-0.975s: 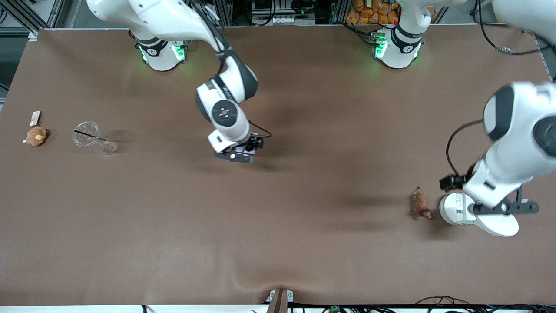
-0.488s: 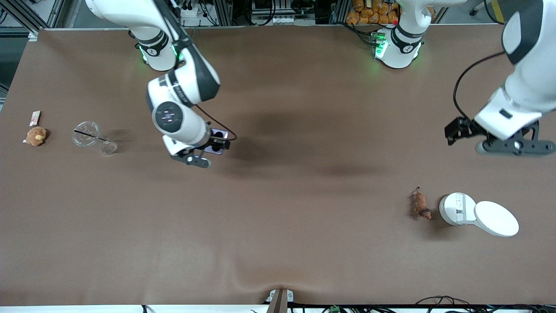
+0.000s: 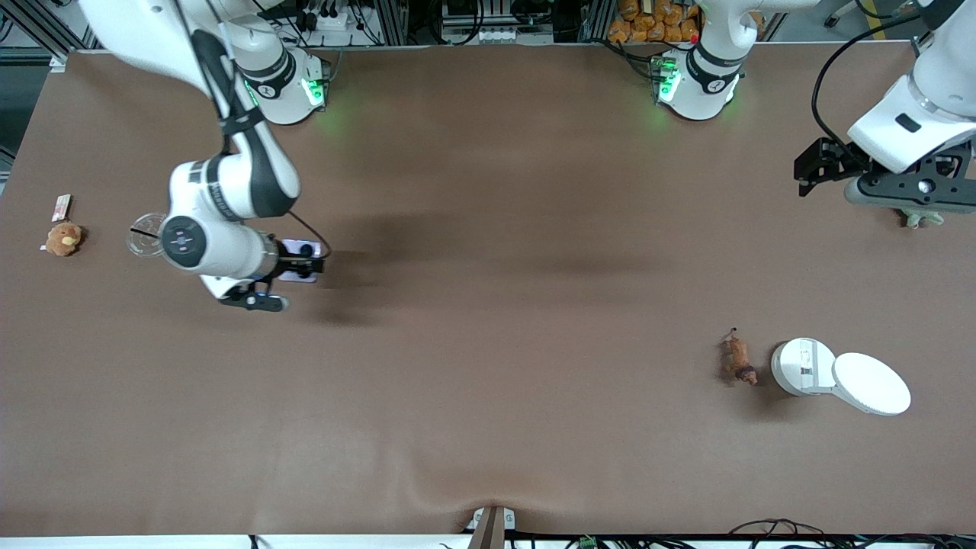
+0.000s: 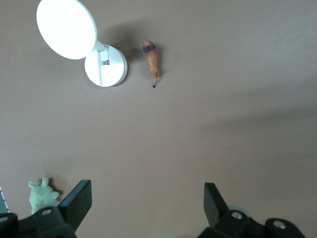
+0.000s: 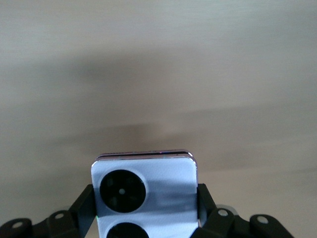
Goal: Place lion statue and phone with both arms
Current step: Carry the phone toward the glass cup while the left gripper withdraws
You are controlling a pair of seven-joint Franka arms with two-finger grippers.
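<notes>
The lion statue, small and reddish-brown, lies on the brown table near the left arm's end; it also shows in the left wrist view. My left gripper is open and empty, up in the air away from the lion; its fingers stand wide apart. My right gripper is shut on the phone, a pale lavender square with two black camera circles, and holds it above the table toward the right arm's end.
A white round hinged case lies open beside the lion. A green plush turtle sits under the left gripper. A clear stemmed glass, a tan plush toy and a small card lie at the right arm's end.
My right gripper has carried the phone from mid-table toward the right arm's end. My left gripper has risen from beside the white case and lion and moved toward its base.
</notes>
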